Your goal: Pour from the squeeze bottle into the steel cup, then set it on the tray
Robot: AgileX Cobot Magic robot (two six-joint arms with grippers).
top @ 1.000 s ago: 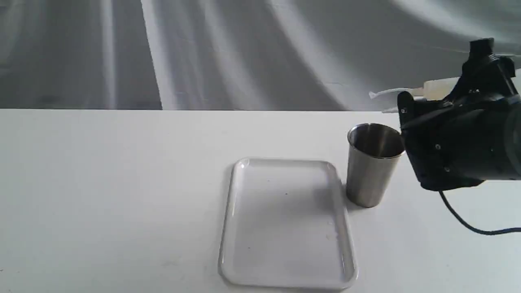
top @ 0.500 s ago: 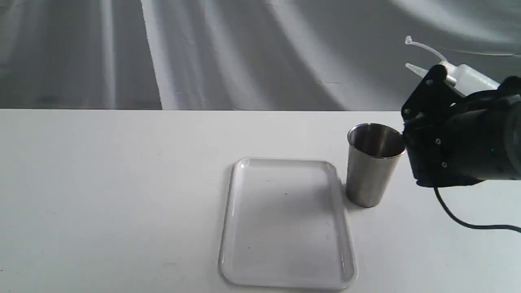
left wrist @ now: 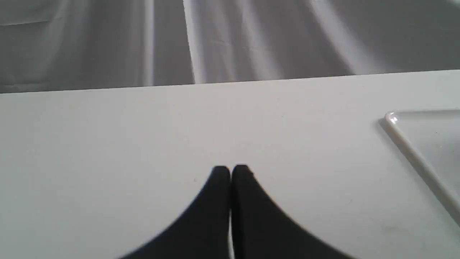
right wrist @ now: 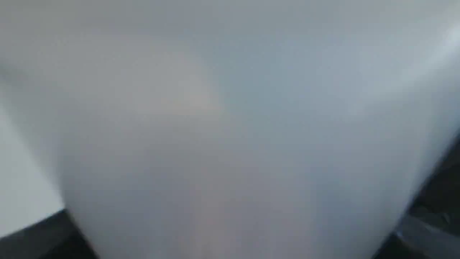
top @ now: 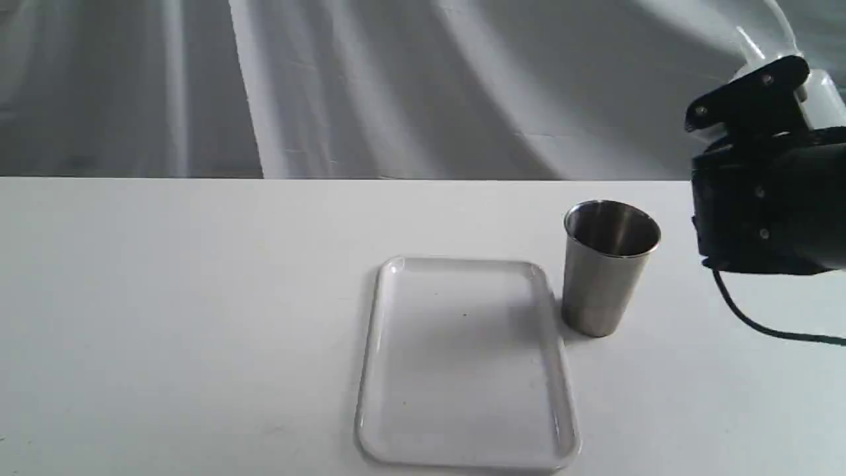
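Note:
The squeeze bottle (top: 823, 99), translucent white, is held high at the far right of the exterior view, nearly upright with its nozzle and strap pointing up and slightly left. My right gripper (top: 760, 99) is shut on it. Blurred, the bottle (right wrist: 230, 144) fills the right wrist view, so no liquid level shows. The steel cup (top: 608, 264) stands upright on the table, below and left of the bottle, just right of the tray (top: 462, 357). The tray lies flat with nothing on it. My left gripper (left wrist: 230, 171) hovers shut over bare table, with the tray's corner (left wrist: 413, 151) off to one side.
The white table (top: 198, 297) ends at a straight far edge in front of a grey draped cloth (top: 330, 86). A black cable (top: 747, 317) hangs from the right arm down toward the table beside the cup.
The bottle swung from lying level, nozzle toward the cup, up to nearly upright. The right gripper turned and drew back to the right, away from the cup. Cup and tray stayed put.

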